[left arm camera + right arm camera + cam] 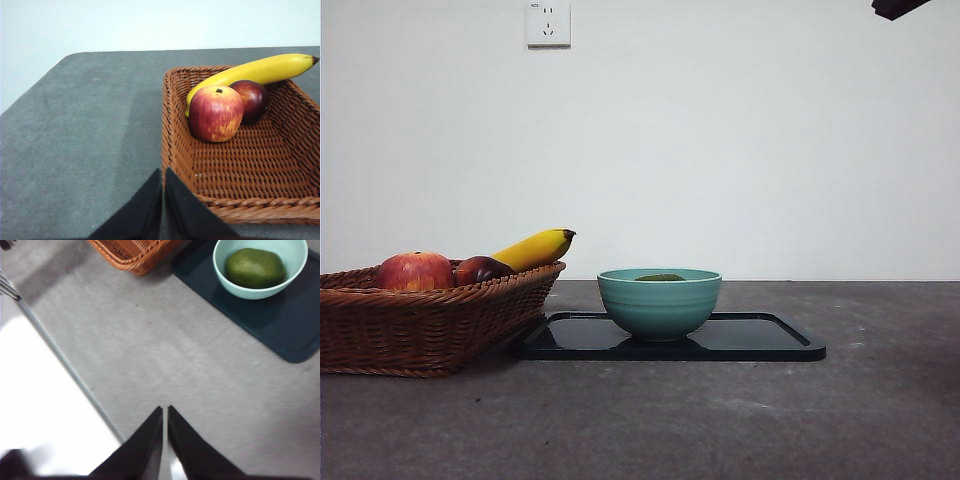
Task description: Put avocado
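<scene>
Front: avocado [660, 277] sits in the teal bowl [659, 303] on the black tray [775, 345]; looks done.
Left wrist: left gripper [163, 172] clenched, empty, by the basket [235, 202].
Right wrist: right gripper [165, 410] clenched, empty, well apart from the bowl.

On the table [880, 420], a basket [420, 325] stands at the left and a tray [760, 340] lies just right of it, the two near each other or touching; which cannot be told. A bowl [659, 300] sits about in the middle of the tray, and the avocado [255, 267] lies inside the bowl. The right end of the tray is bare. In the basket, the apple [415, 271] is leftmost, the plum [480, 269] touches its right side, and the banana [535, 248] leans behind both, its tip over the basket's right rim. A wall [750, 140] stands behind the table, with a socket [548, 22] high on it, above the basket's right edge.
</scene>
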Controlling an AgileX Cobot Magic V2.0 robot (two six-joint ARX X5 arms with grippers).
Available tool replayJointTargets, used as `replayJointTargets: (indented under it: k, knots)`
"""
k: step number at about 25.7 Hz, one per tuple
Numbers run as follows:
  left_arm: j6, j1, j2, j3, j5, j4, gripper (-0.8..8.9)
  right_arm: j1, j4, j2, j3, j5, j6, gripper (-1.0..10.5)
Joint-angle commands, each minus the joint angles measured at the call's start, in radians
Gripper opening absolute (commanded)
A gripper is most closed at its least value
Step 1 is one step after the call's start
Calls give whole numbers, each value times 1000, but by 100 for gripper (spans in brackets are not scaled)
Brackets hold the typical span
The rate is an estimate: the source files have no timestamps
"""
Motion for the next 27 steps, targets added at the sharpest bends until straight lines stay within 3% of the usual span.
replayJointTargets:
  k: [1,4,7,10,13,21,27]
  knots:
    - [-2,3,-2,-20,-2,-11,9,-13,10,-21,8,42,-43,8]
    - [-2,3,-2,-20,-2,-11,9,-106,11,-86,8,46,-52,8]
    - [-2,3,-2,-20,-2,-11,9,-280,80,-196,4,46,-74,8]
    - [-2,3,-2,-20,-2,-11,9,-422,345,-315,-80,45,-84,8]
    - [-2,3,-2,-20,-2,-11,9,-513,616,-443,-283,47,-58,8]
    - [-2,3,-2,-20,-2,-11,9,-547,935,-676,-675,180,-4,8]
    - [-2,3,-2,-20,-2,-11,9,-547,967,-797,-829,205,43,8]
